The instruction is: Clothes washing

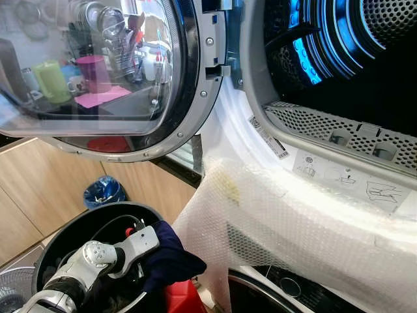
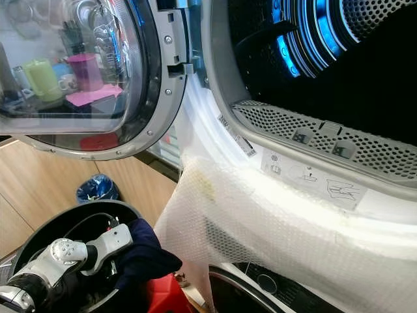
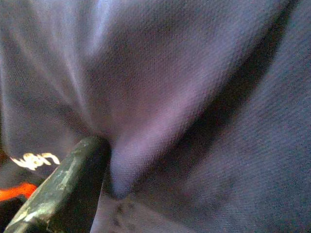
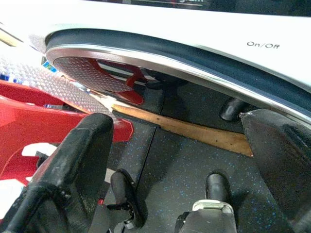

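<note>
Left eye view showed the left gripper [image 1: 148, 264] at the near left, over a black basket [image 1: 65, 238], its jaws clamped on a dark navy garment [image 1: 171, 259]. Up and to the right, the dryer's drum [image 1: 339, 59] stood open, its round door [image 1: 111, 78] swung left, with bubble wrap [image 1: 293, 228] draped below the opening. Left wrist view had one black finger [image 3: 68, 187] pressed into the navy cloth [image 3: 194, 97]. Right wrist view showed the right gripper [image 4: 175, 165] hanging low, jaws apart, near a red container [image 4: 34, 126] and the lower machine's door [image 4: 146, 63].
</note>
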